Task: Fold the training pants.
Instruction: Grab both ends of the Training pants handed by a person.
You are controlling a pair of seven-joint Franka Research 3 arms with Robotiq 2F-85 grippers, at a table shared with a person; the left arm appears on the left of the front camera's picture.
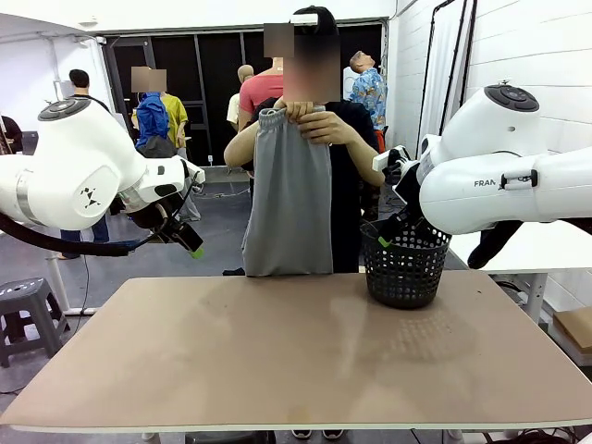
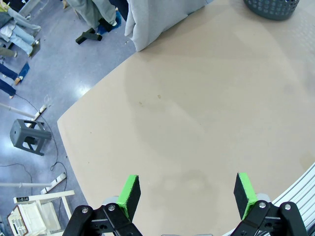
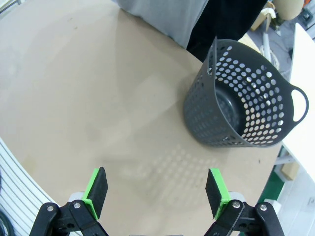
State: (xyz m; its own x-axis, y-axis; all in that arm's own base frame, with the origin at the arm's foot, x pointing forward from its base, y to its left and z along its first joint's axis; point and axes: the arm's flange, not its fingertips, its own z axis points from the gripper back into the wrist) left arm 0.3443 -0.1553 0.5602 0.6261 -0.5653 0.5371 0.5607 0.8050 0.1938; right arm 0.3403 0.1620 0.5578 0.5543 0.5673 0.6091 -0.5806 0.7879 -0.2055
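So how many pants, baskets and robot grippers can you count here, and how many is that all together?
training pants: 1
black basket: 1
grippers: 2, the left gripper and the right gripper
Total: 4

The training pants (image 1: 289, 199) are plain light grey. The table (image 1: 296, 351) is light brown all over. The basket (image 1: 402, 268) is dark grey, almost black, with rows of little round holes. The person's top (image 1: 350, 185) is black. The left arm (image 1: 74, 176) and the right arm (image 1: 499, 185) are white. The left gripper (image 2: 187, 189) is black with 2 bright green pads (image 2: 129, 194). The right gripper (image 3: 156, 189) has the same colours. The stool (image 2: 29, 136) is grey. The floor (image 2: 74, 73) is shiny blue-grey.
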